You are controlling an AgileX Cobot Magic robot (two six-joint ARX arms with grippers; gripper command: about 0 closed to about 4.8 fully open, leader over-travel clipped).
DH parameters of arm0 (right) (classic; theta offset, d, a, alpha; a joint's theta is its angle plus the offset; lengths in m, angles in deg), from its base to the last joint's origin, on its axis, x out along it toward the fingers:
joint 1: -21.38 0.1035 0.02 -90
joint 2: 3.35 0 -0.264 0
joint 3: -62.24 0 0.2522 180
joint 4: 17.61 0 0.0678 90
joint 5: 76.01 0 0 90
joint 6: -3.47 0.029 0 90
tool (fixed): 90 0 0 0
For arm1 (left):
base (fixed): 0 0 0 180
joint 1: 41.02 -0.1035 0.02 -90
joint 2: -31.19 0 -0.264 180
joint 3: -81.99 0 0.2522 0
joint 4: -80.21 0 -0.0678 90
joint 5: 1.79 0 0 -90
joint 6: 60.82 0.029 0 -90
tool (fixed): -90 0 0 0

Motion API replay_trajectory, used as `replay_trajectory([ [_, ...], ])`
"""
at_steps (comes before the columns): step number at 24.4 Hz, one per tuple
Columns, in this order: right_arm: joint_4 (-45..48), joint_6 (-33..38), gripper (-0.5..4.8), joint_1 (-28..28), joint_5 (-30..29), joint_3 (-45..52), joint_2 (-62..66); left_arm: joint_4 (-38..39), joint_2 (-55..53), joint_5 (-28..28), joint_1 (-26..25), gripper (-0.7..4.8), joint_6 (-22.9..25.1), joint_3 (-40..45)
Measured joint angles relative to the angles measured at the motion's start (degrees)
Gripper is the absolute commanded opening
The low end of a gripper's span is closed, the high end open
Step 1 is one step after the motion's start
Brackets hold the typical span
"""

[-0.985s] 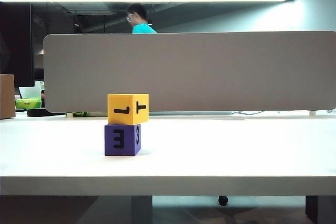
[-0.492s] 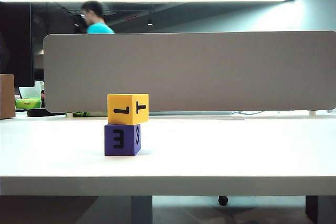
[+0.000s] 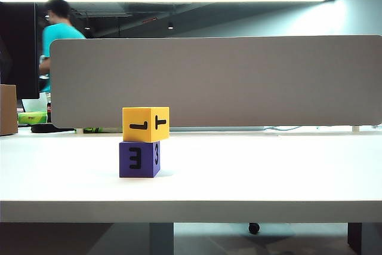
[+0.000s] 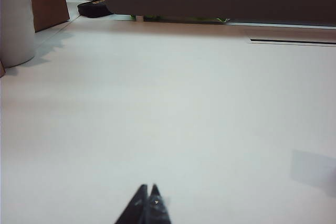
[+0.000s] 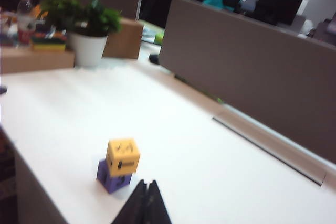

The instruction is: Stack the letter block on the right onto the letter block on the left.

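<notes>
Yellow foam letter cube (image 3: 145,123) sits unmoved atop the purple foam cube (image 3: 139,159) — stacking looks done; right gripper (image 5: 143,201) and left gripper (image 4: 147,203) both pinched closed, empty, away from the purple cube.

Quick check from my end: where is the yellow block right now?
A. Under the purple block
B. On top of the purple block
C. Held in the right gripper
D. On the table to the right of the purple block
B: the yellow block sits on the purple block, while the right gripper is shut, empty and apart from the stack.
</notes>
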Motion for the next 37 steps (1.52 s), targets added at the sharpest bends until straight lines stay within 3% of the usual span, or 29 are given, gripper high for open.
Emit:
replay_trajectory([
  [4,-1.07,0.02,-0.01,-0.07,1.18,2.97,-3.65,0.00,-0.02,0.00,0.00,-0.05,0.00,0.00],
  [9,-1.88,0.00,-0.01,-0.48,9.31,12.28,-6.71,0.00,-0.02,0.00,0.00,-0.05,0.00,0.00],
  [13,8.15,0.00,-0.01,-3.41,11.72,22.88,-9.60,0.00,-0.02,0.00,0.00,-0.05,0.00,0.00],
  [15,17.14,0.09,-0.01,-8.94,8.55,28.50,-11.54,0.00,-0.02,0.00,0.00,-0.05,0.00,0.00],
  [18,32.83,1.22,-0.01,-19.96,-3.72,37.59,-12.74,-0.02,-0.02,0.02,0.00,-0.05,0.00,0.00],
  [20,38.34,3.96,-0.01,-29.42,-14.97,39.71,-14.38,0.00,-0.02,-0.02,0.00,-0.05,0.00,0.00],
  [22,39.93,8.35,-0.01,-39.50,-20.94,39.69,-15.43,-0.02,0.00,-0.02,0.00,-0.05,0.00,-0.02],
  [28,33.22,13.62,-0.01,-50.71,-20.17,39.71,-17.44,0.02,-0.02,0.00,0.00,-0.05,0.00,0.00],
  [37,27.50,13.97,-0.01,-53.66,-18.43,39.71,-17.46,0.07,-0.02,0.00,0.00,-0.05,0.00,0.00],
])
